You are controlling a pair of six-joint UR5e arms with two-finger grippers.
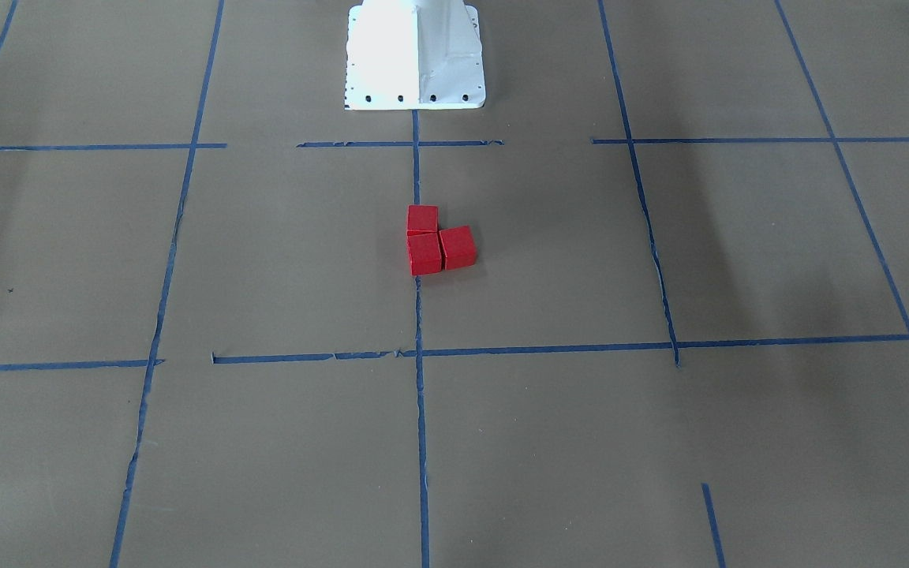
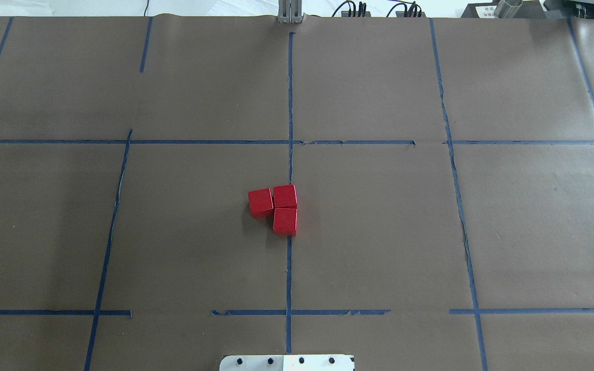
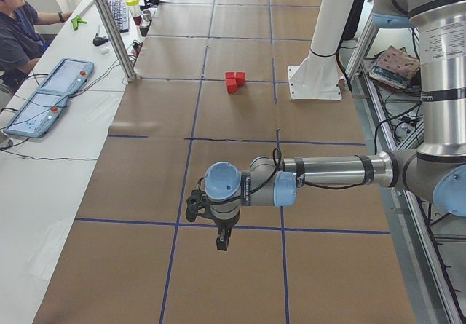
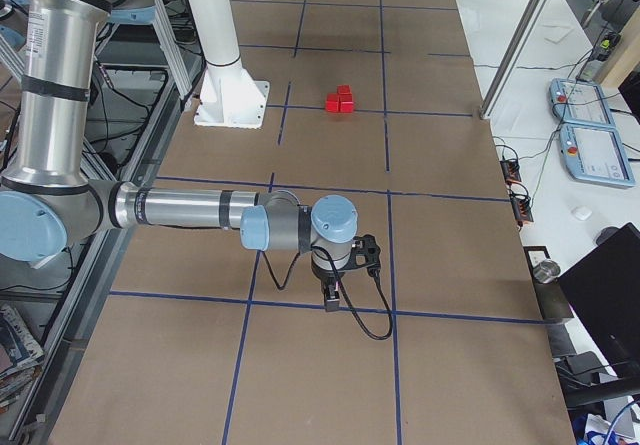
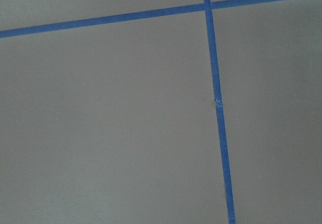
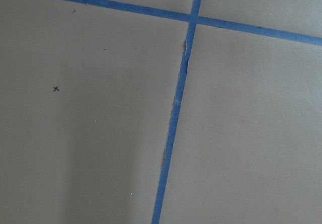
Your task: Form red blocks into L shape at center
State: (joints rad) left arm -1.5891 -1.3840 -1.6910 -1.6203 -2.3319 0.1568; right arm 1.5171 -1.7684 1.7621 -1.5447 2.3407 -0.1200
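Three red blocks sit touching in an L shape on the brown paper at the center, on and beside the middle blue tape line (image 2: 290, 154). In the overhead view two blocks (image 2: 261, 202) (image 2: 285, 196) lie side by side and the third (image 2: 285, 221) sits below the right one. They also show in the front view (image 1: 425, 254). My left gripper (image 3: 222, 240) hangs over the paper far from the blocks, in the exterior left view only; I cannot tell its state. My right gripper (image 4: 332, 300) shows only in the exterior right view, also far away; I cannot tell its state. Both wrist views show only paper and tape.
The robot's white base (image 1: 415, 55) stands just behind the blocks. A seated operator (image 3: 18, 25) and teach pendants (image 3: 51, 95) are past the far table edge. A metal post (image 3: 113, 25) stands at that edge.
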